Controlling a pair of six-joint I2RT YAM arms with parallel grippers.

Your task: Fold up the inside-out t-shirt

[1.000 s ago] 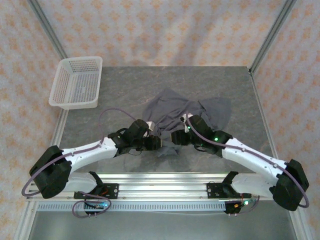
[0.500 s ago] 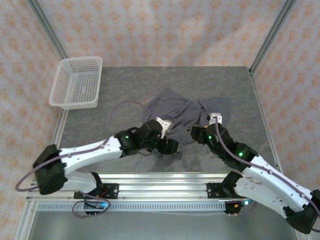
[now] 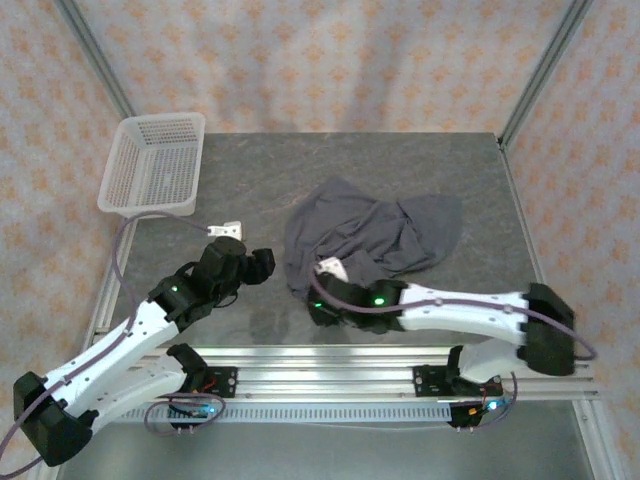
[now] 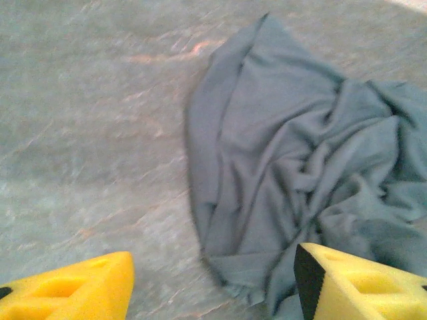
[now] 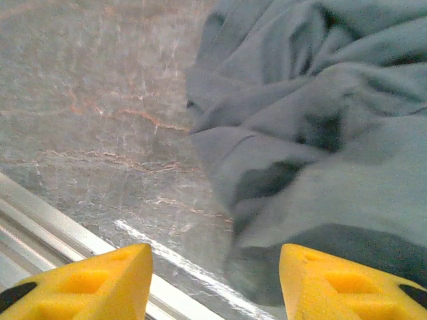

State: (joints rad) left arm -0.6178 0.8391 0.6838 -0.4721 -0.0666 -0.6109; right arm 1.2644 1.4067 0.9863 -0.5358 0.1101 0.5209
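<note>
The inside-out t-shirt [image 3: 372, 232] lies crumpled and wrinkled in the middle of the grey table, dark slate-grey with no tag showing. My left gripper [image 3: 260, 266] hovers over bare table just left of the shirt, open. In the left wrist view the t-shirt [image 4: 293, 153] spreads ahead, its near hem reaching in between the yellow fingers [image 4: 73, 287]; my left gripper [image 4: 213, 293] grips nothing. My right gripper [image 3: 318, 303] sits at the shirt's near-left corner, its arm stretched across from the right. It is open [image 5: 217, 287] in the right wrist view, the shirt's edge [image 5: 313, 167] lying by the right finger.
A white mesh basket [image 3: 150, 165] stands at the table's far left corner. The metal rail [image 5: 40, 220] of the table's near edge runs close under the right gripper. Bare table [image 3: 240, 190] lies left of and behind the shirt.
My left gripper has left the shirt's near edge. The left arm pulled back to the left and opened. The right arm swung round to the shirt's near-left corner.
</note>
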